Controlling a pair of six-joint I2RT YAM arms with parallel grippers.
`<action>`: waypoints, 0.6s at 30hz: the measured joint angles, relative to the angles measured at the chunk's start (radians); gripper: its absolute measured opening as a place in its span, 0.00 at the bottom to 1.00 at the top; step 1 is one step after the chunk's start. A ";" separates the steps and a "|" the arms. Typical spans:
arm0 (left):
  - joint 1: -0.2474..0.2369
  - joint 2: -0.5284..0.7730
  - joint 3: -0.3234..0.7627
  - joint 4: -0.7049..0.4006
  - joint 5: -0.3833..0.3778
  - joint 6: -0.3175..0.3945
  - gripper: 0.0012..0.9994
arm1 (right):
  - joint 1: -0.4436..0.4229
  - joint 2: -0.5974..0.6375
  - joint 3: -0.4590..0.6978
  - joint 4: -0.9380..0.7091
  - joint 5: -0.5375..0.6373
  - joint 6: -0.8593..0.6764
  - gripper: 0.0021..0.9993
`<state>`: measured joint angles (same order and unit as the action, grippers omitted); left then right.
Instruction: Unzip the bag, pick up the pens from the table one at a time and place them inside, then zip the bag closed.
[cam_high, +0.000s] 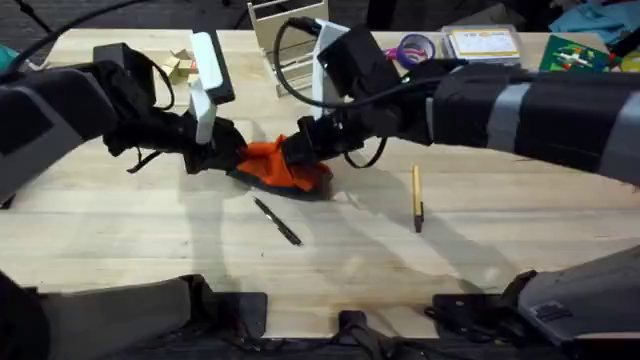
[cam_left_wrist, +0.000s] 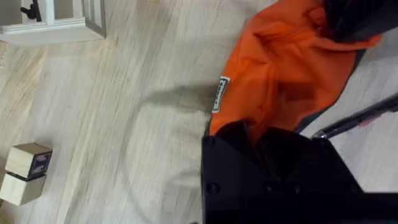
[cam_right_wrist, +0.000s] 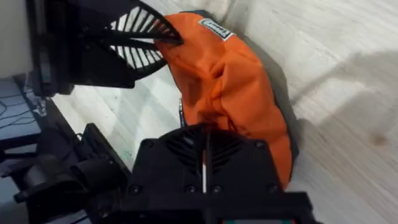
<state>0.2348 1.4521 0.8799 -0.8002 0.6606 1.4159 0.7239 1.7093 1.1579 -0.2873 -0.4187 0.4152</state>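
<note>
An oblong orange fabric pouch with a dark navy lower edge (cam_high: 283, 167) is seen crumpled on the large light wooden tabletop with pale plank grain (cam_high: 480, 260), a little left of the table's middle in the overhead view. It is gripped at its left end and near its middle. The left gripper (cam_high: 226, 157) is pressed onto the pouch's left end; in the left wrist view the orange fabric (cam_left_wrist: 280, 74) is seen running in beneath the black gripper body (cam_left_wrist: 273, 180), and a small white label (cam_left_wrist: 219, 94) is visible on the fabric's edge. The fingers are pinched on the cloth. The right gripper (cam_high: 300, 148) is set near the pouch's middle; in the right wrist view the bulged orange fabric (cam_right_wrist: 230, 81) is seen just ahead of the black gripper body (cam_right_wrist: 205, 177), with cloth pinched at the fingers. The left gripper (cam_right_wrist: 134, 37) is also seen there, clamped on the far end.

A slim all-black pen (cam_high: 277, 221) is laid on the table just in front of the pouch, apart from it and angled. A slim tan pen with a dark tip (cam_high: 417, 197) is laid well to the right, nearly straight toward the table's front edge.

A white slatted rack (cam_high: 285, 40) is stood behind the pouch, and small wooden blocks (cam_left_wrist: 23, 173) are seen on the table.
</note>
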 joint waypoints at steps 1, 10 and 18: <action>0.000 0.000 0.000 0.000 0.000 0.000 0.04 | -0.001 -0.002 0.009 -0.014 0.000 0.000 0.03; -0.005 0.000 0.000 -0.024 0.059 -0.001 0.04 | -0.118 -0.167 0.078 -0.081 -0.031 0.000 0.47; -0.042 0.000 -0.003 -0.040 0.153 -0.002 0.04 | -0.235 -0.348 0.140 -0.188 -0.076 -0.035 1.00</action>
<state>0.1930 1.4521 0.8768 -0.8403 0.8134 1.4143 0.4887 1.3617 1.2976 -0.4756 -0.4947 0.3801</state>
